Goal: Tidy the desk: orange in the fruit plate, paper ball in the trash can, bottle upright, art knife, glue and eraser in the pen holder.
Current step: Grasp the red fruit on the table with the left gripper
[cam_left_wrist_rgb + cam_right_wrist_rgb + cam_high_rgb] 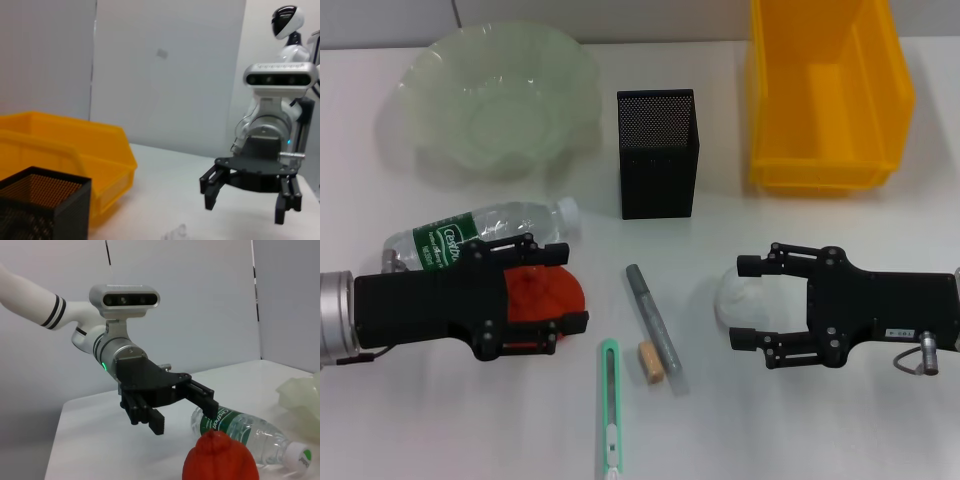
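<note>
- You're looking at the left gripper (565, 285) hovering over the wrinkled orange-red fruit (542, 296), fingers spread wide, one on each side of it; the right wrist view shows it above the fruit and not gripping.
- The right gripper (748, 301) is hovering with its jaws open above the crumpled white paper ball (735, 298); the fingers aren't touching it.
- The clear plastic water bottle (480, 236) is lying on its side just behind the left gripper, white cap pointing toward the pen holder. Its green label is showing white lettering, but it's too blurred for me to read; there's a small green mark on the cap in the right wrist view.
- The pale green scalloped glass fruit plate (500, 95) is sitting at the back left of the white desk (720, 420).
- The black mesh square pen holder (656, 152) is standing upright at centre back.
- The yellow plastic bin (825, 95) is sitting at the back right, just beside the pen holder.
- The grey glue stick (654, 320) is lying between the two grippers, with the small tan eraser (650, 361) touching or just beside it.
- The mint-green art knife (608, 410) is lying near the front edge, close to the eraser.
- There's a small white sticker on the right gripper's body; I can't read it.
</note>
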